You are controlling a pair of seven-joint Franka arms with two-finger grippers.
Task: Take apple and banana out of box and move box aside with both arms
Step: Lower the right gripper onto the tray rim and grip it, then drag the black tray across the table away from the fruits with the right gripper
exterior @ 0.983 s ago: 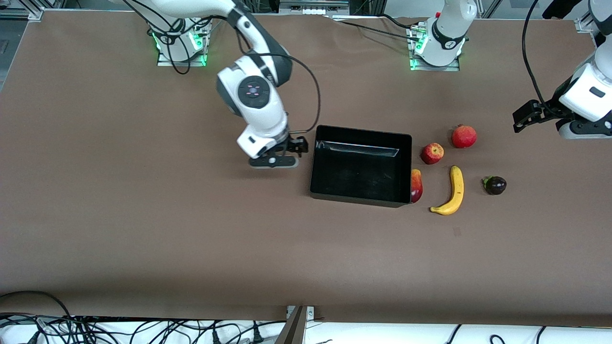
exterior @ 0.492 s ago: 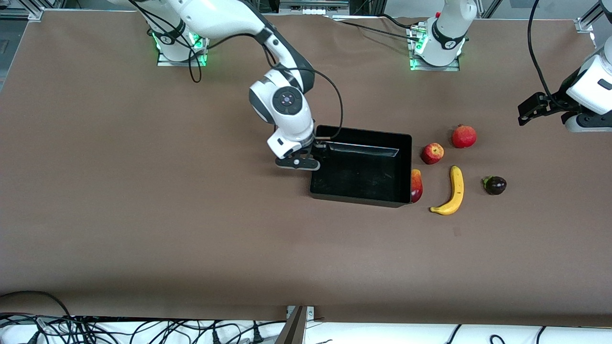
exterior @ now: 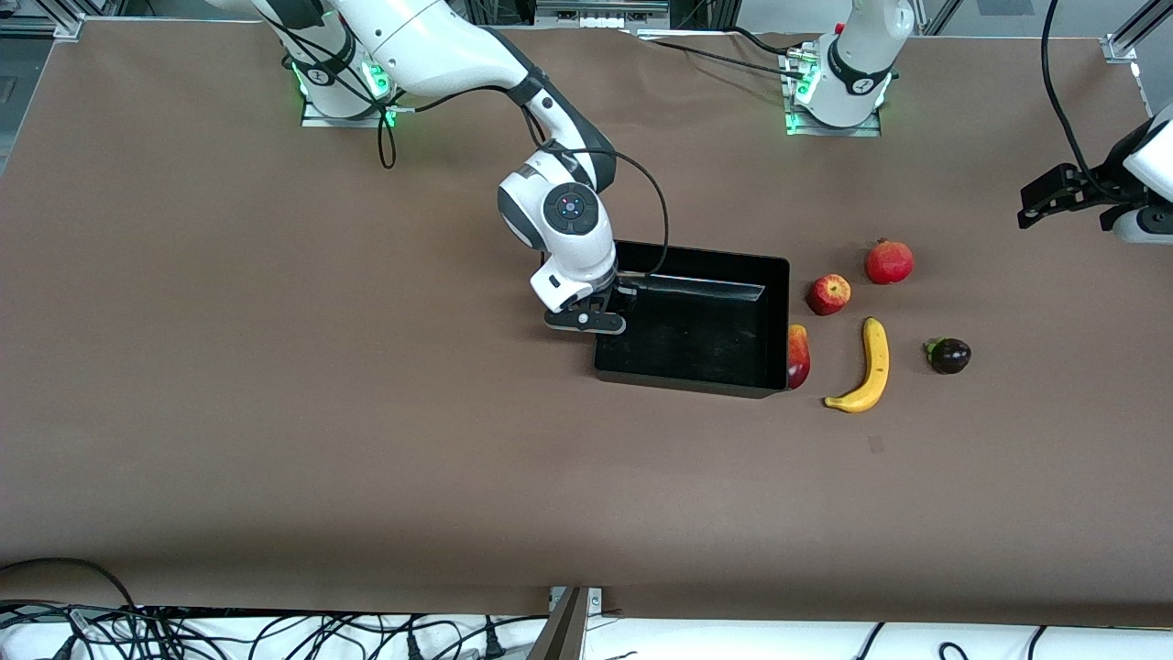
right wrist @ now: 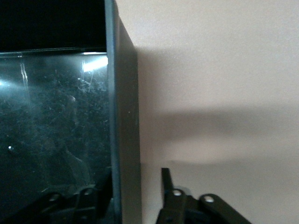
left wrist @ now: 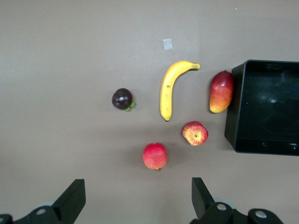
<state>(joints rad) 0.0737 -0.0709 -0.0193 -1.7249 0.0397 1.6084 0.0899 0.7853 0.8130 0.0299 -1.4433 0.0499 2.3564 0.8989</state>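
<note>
A brown, matte counter [exterior: 275, 412] carries a glossy black rectangular plastic tray [exterior: 693, 378] near its middle. Toward the left arm's end lie a red-yellow mango [exterior: 798, 356], curved yellow banana [exterior: 869, 368], red-yellow apple [exterior: 828, 294], red pomegranate [exterior: 889, 261] and dark purple mangosteen [exterior: 948, 355].

Right tool [exterior: 612, 310] low (left tool [left wrist: 135, 205] spread)

The right arm's black two-finger gripper [exterior: 608, 312] has moved from the bare brown table, left of centre in the front view, onto the shallow glossy black plastic tray [exterior: 774, 316], straddling its wall [right wrist: 122, 140]. The left arm's black gripper [exterior: 1054, 197] has drifted toward the frame's right edge.
</note>
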